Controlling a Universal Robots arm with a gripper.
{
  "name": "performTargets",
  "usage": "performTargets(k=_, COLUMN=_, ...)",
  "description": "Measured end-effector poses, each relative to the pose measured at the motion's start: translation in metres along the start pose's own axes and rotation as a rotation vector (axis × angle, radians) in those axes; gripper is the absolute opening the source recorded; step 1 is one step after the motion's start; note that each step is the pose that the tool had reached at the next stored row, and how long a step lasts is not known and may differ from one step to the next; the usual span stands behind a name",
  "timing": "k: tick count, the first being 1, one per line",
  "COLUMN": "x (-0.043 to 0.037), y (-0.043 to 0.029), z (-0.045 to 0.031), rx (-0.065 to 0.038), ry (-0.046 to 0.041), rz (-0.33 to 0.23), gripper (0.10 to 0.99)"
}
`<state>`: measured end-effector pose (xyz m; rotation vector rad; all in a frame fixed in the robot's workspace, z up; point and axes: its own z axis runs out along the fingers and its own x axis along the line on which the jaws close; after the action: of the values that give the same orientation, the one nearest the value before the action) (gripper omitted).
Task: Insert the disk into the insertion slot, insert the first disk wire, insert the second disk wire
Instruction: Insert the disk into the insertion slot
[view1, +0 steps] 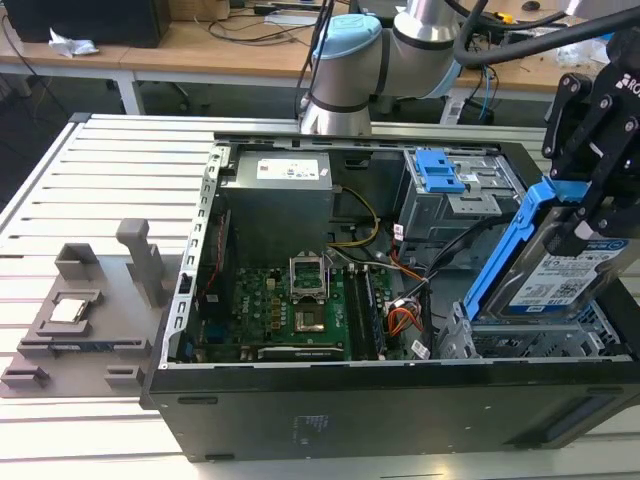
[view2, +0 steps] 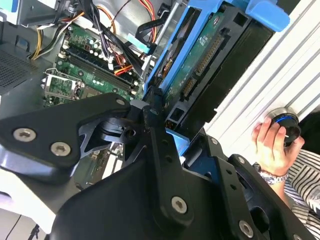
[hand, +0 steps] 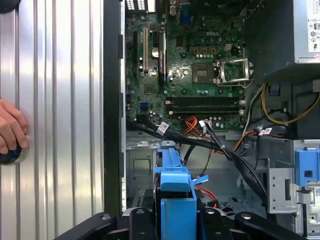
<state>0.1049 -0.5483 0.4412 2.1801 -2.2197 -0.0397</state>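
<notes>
My gripper (view1: 590, 212) is shut on the disk (view1: 566, 278), a silver drive with a white label in a bright blue carrier. The disk hangs steeply tilted at the exterior view's right, with its lower edge just above the insertion slot (view1: 520, 345), a low perforated grey cage at the case's front corner. In the second wrist view a black finger (view2: 152, 112) presses on the carrier, and the disk (view2: 202, 55) shows its circuit board and connectors. The first wrist view looks down the blue carrier (hand: 175, 192) toward the cage (hand: 141, 162). Loose black wires (hand: 200, 142) with connectors cross the case beside the slot.
A taller grey cage with a blue latch (view1: 440, 172) stands behind the slot. The motherboard (view1: 300, 300) and power supply (view1: 280, 195) occupy the case. A grey fixture (view1: 75, 315) lies on the ribbed table. A person's hand (view2: 272, 145) rests on a round knob outside the case wall.
</notes>
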Motion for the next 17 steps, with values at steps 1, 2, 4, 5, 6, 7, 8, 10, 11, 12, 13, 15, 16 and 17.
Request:
performTargets(k=1, x=0.0000, y=-0.0001, z=0.0013, rx=0.000, ry=0.0000, rz=0.000, gripper=0.369)
performTargets(k=2, x=0.0000, y=-0.0001, z=0.0023, rx=0.000, ry=0.0000, rz=0.000, gripper=0.369)
performTargets(k=4, x=-0.0001, y=-0.0002, z=0.0042, rx=0.000, ry=0.0000, rz=0.000, gripper=0.369)
performTargets(k=5, x=0.0000, y=-0.0002, z=0.0053, rx=0.000, ry=0.0002, rz=0.000, gripper=0.369)
performTargets(k=6, x=0.0000, y=-0.0002, z=0.0061, rx=0.000, ry=0.0000, rz=0.000, gripper=0.369)
performTargets(k=7, x=0.0000, y=-0.0003, z=0.0068, rx=0.000, ry=0.0000, rz=0.000, gripper=0.369)
performTargets(k=8, x=0.0000, y=-0.0003, z=0.0075, rx=0.000, ry=0.0001, rz=0.000, gripper=0.369)
performTargets(k=10, x=0.0000, y=-0.0004, z=0.0088, rx=0.000, ry=0.0000, rz=0.000, gripper=0.369)
performTargets(k=11, x=0.0000, y=-0.0004, z=0.0094, rx=0.000, ry=0.0001, rz=0.000, gripper=0.369)
performTargets(k=12, x=-0.0001, y=-0.0004, z=0.0102, rx=0.000, ry=0.0001, rz=0.000, gripper=0.369)
performTargets(k=13, x=0.0000, y=-0.0004, z=0.0113, rx=0.000, ry=0.0001, rz=0.000, gripper=0.369)
performTargets(k=15, x=-0.0001, y=-0.0005, z=0.0128, rx=0.000, ry=0.0000, rz=0.000, gripper=0.369)
performTargets(k=16, x=-0.0001, y=-0.0006, z=0.0140, rx=0.000, ry=0.0001, rz=0.000, gripper=0.369)
performTargets(k=17, x=-0.0001, y=-0.0006, z=0.0149, rx=0.000, ry=0.0000, rz=0.000, gripper=0.369)
